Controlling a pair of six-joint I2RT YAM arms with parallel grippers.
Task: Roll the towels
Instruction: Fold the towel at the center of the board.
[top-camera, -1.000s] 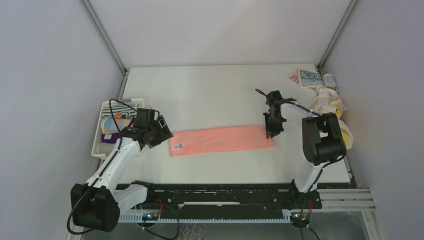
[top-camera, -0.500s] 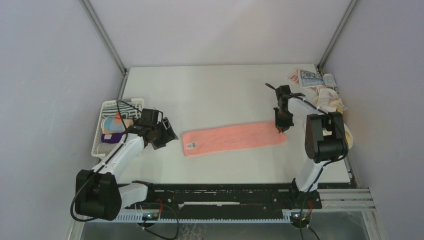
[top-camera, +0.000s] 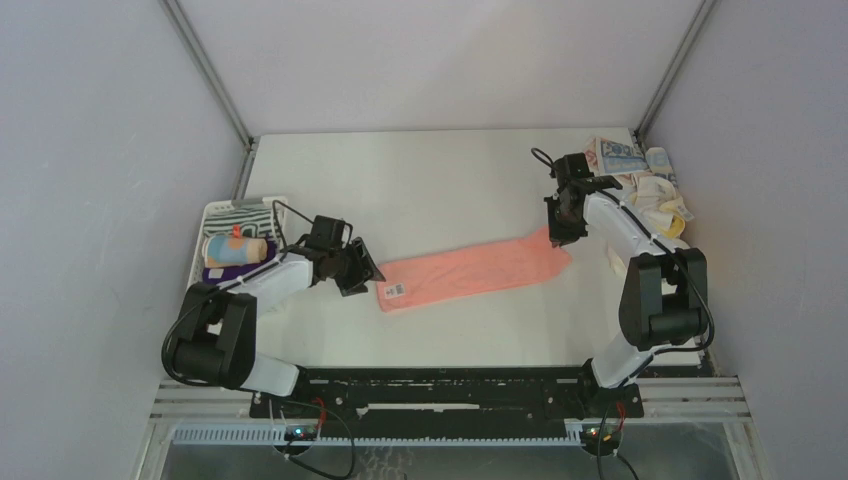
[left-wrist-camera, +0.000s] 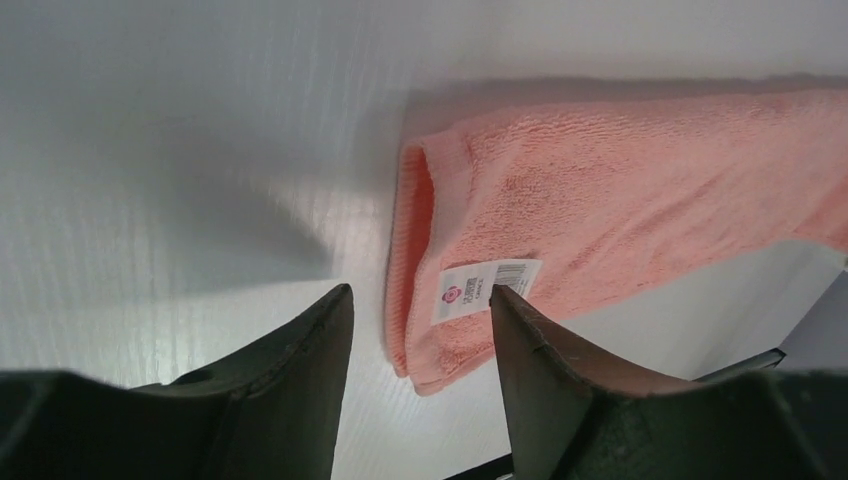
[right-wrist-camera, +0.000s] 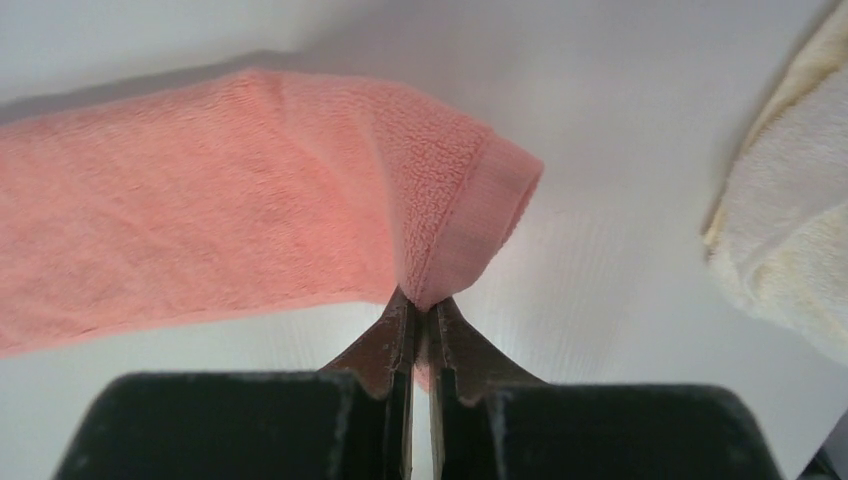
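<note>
Salmon towel (top-camera: 470, 270) dragged rightward; right end effector (top-camera: 561, 234) pinches its right end.

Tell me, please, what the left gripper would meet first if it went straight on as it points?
Probably the labelled end of the salmon-pink towel, just ahead of the left gripper, whose fingers stand open; its height above the table is unclear.

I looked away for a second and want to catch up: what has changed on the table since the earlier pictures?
The right pincer shut on the salmon-pink towel at its right end and dragged it rightward and toward the far side, leaving it slanted. The left pincer, open, followed to the towel's labelled end. The white basket and the heap of towels in the far right corner stayed put.
</note>
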